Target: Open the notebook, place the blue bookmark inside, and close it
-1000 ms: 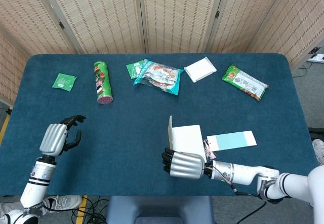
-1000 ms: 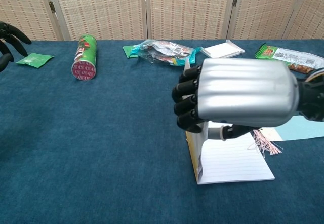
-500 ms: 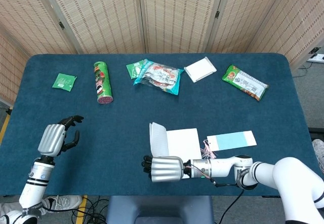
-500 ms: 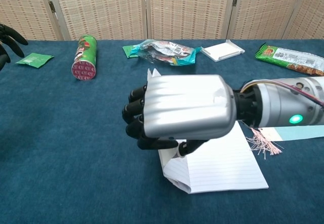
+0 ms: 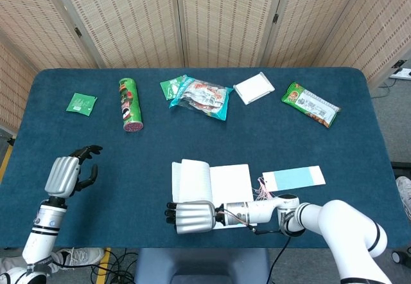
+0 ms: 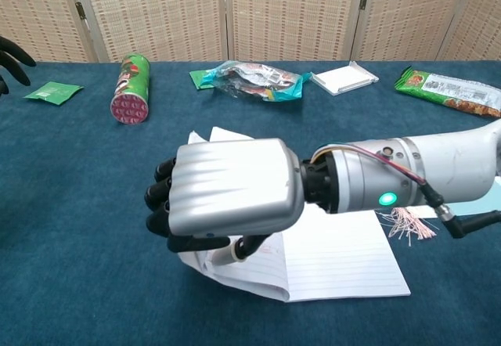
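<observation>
The notebook [image 5: 232, 182] lies spread open near the table's front edge, lined white pages up [image 6: 337, 258]. My right hand [image 5: 189, 216] is at its left side, fingers curled, and holds the turned-over cover and leaves [image 6: 210, 255] low over the table. The blue bookmark [image 5: 294, 178] lies flat just right of the notebook, its pink tassel [image 6: 403, 222] touching the notebook's right edge. My left hand [image 5: 64, 175] hovers at the table's front left, holding nothing, fingers loosely apart; the chest view shows only its fingertips [image 6: 8, 52] at the left edge.
Along the far side lie a small green sachet [image 5: 81, 103], a green crisp tube [image 5: 130, 104] on its side, a heap of snack bags [image 5: 202, 96], a white pad [image 5: 253, 87] and a green snack packet [image 5: 311, 104].
My right hand has swung the notebook's cover from upright over to the left and down, leaving the notebook open. The left hand has drifted slightly left.
</observation>
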You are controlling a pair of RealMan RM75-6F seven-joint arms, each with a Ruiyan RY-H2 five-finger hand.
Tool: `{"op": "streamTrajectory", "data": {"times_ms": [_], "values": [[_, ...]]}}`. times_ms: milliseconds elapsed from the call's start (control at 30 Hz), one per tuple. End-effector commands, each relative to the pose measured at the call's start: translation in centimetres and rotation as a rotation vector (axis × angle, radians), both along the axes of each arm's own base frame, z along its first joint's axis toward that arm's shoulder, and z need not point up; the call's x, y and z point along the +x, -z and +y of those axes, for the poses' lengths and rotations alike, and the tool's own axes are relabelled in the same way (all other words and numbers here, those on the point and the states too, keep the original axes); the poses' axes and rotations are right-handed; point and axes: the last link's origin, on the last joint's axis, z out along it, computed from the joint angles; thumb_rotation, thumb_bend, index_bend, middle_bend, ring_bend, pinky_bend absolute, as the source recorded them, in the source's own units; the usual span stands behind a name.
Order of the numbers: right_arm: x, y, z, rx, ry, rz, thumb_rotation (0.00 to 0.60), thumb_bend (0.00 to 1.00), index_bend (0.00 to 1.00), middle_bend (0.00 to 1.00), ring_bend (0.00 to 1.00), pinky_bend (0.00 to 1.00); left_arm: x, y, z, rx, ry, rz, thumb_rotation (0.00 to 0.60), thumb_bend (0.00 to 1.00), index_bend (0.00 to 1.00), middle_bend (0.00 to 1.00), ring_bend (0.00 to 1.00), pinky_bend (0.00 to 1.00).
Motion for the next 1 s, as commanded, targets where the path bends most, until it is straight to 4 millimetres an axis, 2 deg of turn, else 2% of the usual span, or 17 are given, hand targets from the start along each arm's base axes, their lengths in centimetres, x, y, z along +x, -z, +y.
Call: {"op": "streamTrajectory", "data": {"times_ms": [33,133,267,333,400,500,733,900,1000], "values": [[0.1,0.7,0.0,-0.008,0.015,0.012,0.600,0.14,0.71,0.44,0.34,0.41,-0.2,-0.2,0.0,0.006,-0.006,0.002,0.600,0.58,0.30,0.38,0.41,0.68],[0.2,1.3,0.0,-0.014,0.046,0.013,0.600,0.10,0.46,0.35,0.27,0.38,-0.2,-0.4,-0.1,0.011,-0.009,0.000,0.600,0.58,0.30,0.38,0.41,0.68],[0.3,1.9,-0.1,-0.021,0.087,0.005,0.600,0.06,0.09,0.16,0.13,0.23,-0.3,-0.5,-0.1,0.013,-0.011,0.002,0.600,0.58,0.30,0.38,0.41,0.68],[0.3,2.1,-0.1,-0.018,0.106,0.005,0.600,0.05,0.01,0.07,0.06,0.15,-0.3,-0.5,-0.1,0.013,-0.012,0.004,0.600,0.58,0.30,0.38,0.41,0.68],[0.4,2.4,-0.2,-0.016,0.122,0.007,0.600,0.04,0.00,0.01,0.01,0.07,-0.4,-0.6,-0.1,0.014,-0.014,0.004,0.600,0.58,0.30,0.38,0.41,0.68],[0.5,2.9,-0.1,-0.011,0.133,-0.002,0.600,0.03,0.00,0.00,0.00,0.02,-0.4,-0.6,0.0,0.015,-0.017,0.006,0.600,0.58,0.30,0.38,0.41,0.68],[0.3,3.4,0.0,-0.016,0.168,-0.030,0.600,0.04,0.00,0.00,0.00,0.01,-0.5,-0.5,-0.1,0.012,-0.023,0.009,0.600,0.58,0.30,0.38,0.41,0.68],[-0.2,4.0,0.4,0.019,0.247,-0.027,0.600,0.10,0.00,0.00,0.00,0.01,-0.4,-0.5,-0.1,0.013,-0.023,0.011,0.600,0.58,0.30,0.38,0.41,0.68],[-0.2,3.8,0.3,0.000,0.238,-0.043,0.600,0.12,0.00,0.00,0.00,0.01,-0.4,-0.6,-0.1,0.017,-0.022,0.011,0.600,0.58,0.30,0.38,0.41,0.68]]}}
